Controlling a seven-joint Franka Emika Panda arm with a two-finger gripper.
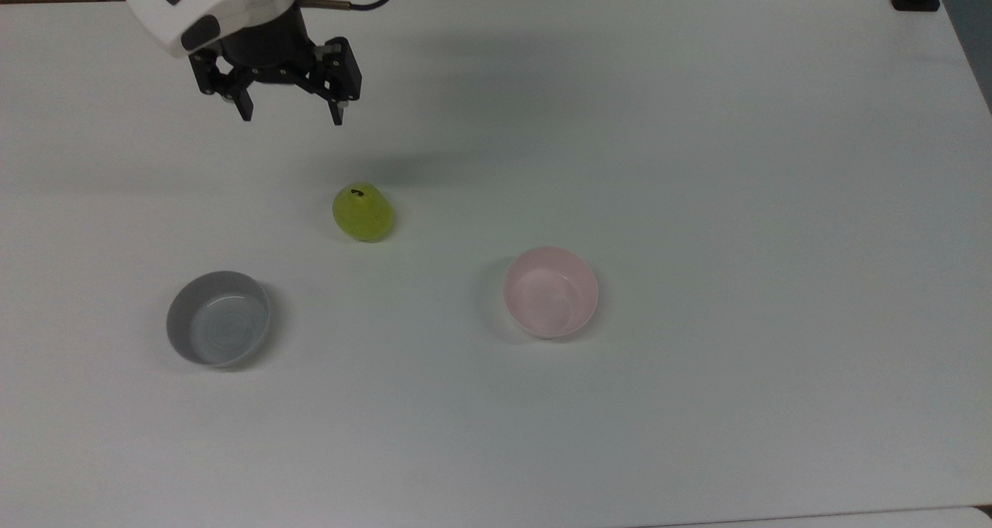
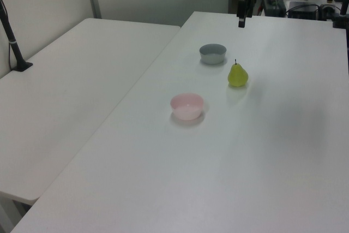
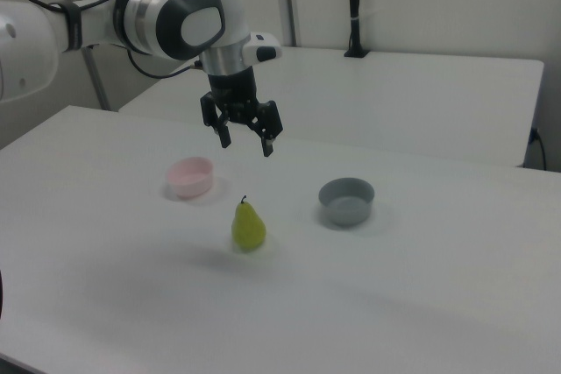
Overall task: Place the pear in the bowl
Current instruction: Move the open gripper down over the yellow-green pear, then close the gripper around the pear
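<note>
Matte white table (image 1: 697,163) | glossy pink bowl (image 1: 551,292) | rounded pear (image 1: 363,212) | hand (image 1: 292,115) spread

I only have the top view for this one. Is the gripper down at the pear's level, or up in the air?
Observer: Up in the air. In the right view the gripper hangs well above the pear, fingers open.
Operator: Is the pear upright or lying over?
Observer: Upright, stem pointing up, on the table.
Operator: Anything in the pink bowl?
Observer: No; in the left view the pink bowl looks empty, with the pear and the grey bowl outside it.
</note>
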